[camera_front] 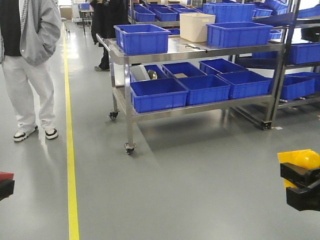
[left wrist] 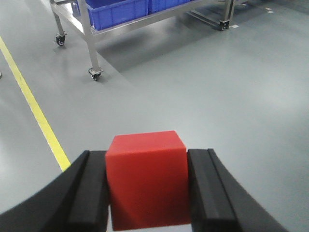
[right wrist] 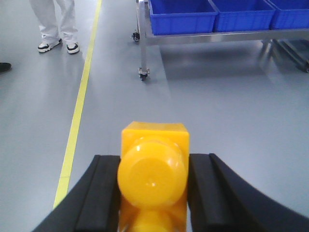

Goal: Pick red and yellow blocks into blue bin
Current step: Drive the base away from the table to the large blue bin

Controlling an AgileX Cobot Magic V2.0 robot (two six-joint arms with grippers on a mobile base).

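**Spotter:** Where are the two blocks?

**Operator:** Both are off the floor and in my grip. My left gripper (left wrist: 147,162) is clamped on the red cube (left wrist: 146,179), with a pad flat against each side face. My right gripper (right wrist: 154,166) is closed on the yellow brick (right wrist: 153,179) in the same way. It holds the smooth side walls, and the studs face the wrist camera.

**Spotter:** How do you expect them to handle?

**Operator:** I judge both to be light, rigid plastic. They won't crush, but the faces are glossy and may slip, more so on the brick. Holding the flat walls is right, because the rounded studs would give the pads nothing to bite on. I keep the squeeze firm and avoid any jerks.

**Spotter:** And the blue bin?

**Operator:** It's well ahead on the steel cart (camera_front: 200,50), up on the top shelf. I take the blue bin (camera_front: 145,45) at the near left corner as my target, though several similar crates sit around it. A person (camera_front: 30,60) stands to the left, beyond the yellow floor line (camera_front: 70,150).
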